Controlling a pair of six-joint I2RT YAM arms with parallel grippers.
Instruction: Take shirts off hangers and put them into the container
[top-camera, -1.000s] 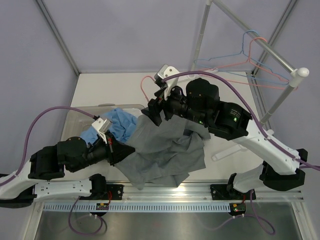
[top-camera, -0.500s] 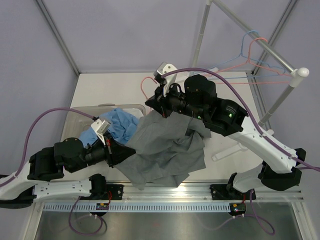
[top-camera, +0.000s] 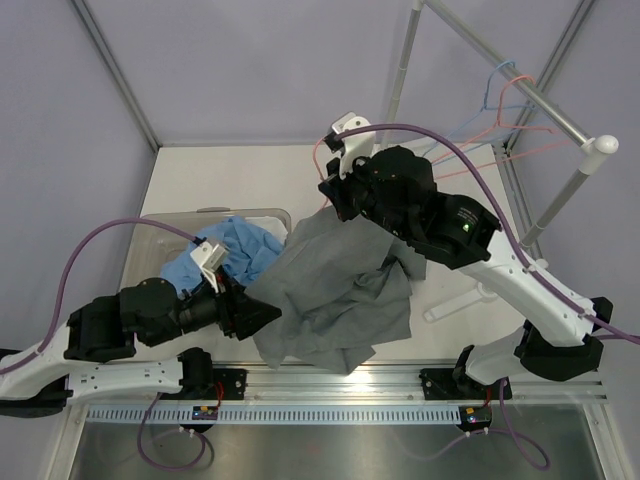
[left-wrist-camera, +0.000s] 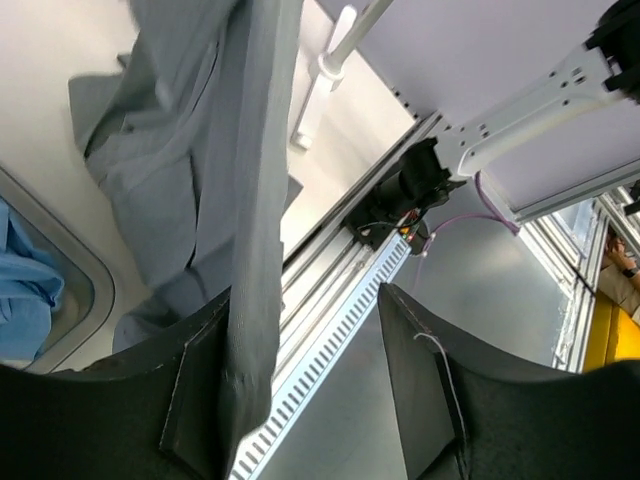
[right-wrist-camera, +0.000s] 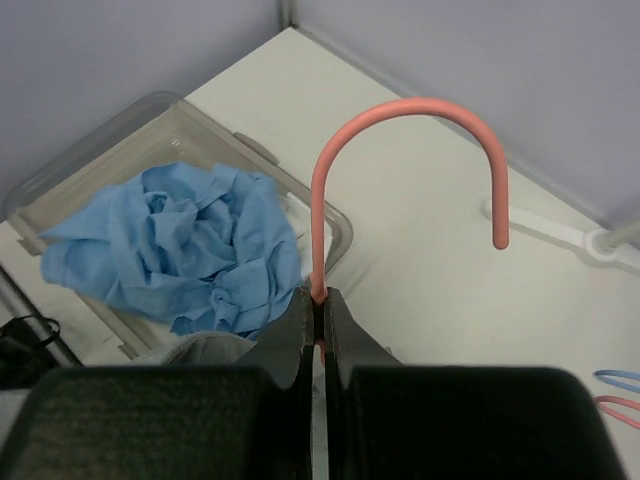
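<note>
Grey shirt (top-camera: 340, 290), what is gripping it?

Nothing is gripping the cloth. The right gripper (right-wrist-camera: 320, 300) is pinching the pink hanger (right-wrist-camera: 410, 105) at its neck, just under the hook, its fingers (right-wrist-camera: 296, 330) pressing together on the wire. The grey shirt is hanging from that hanger, right beneath them.

And the left gripper (left-wrist-camera: 305, 300)?

Its fingers (left-wrist-camera: 205, 390) are standing spread. A fold of the grey shirt is running down between them, lying along one finger, but nothing is squeezing it.

Which way is the shirt lying?

Its long axis is running from the hanger, up over the table (top-camera: 220, 175), down toward the near edge, where the lower part is bunching beside the left gripper. So the right arm is holding the top end and the left arm is sitting nearer the bottom.

Where is the tub (top-camera: 165, 222)?

It is sitting left of the shirt, just past the left gripper, with the blue shirt (top-camera: 240, 245) crumpled inside. Whether the grey cloth is overlapping its right end, I cannot tell.

What is the next move turning on?

I am judging that the hanger is going to have to slip out upward while the left fingers are closing on that fold and holding it in place. Two bare hangers (top-camera: 505, 95) are hanging on the rack (top-camera: 560, 110).
</note>
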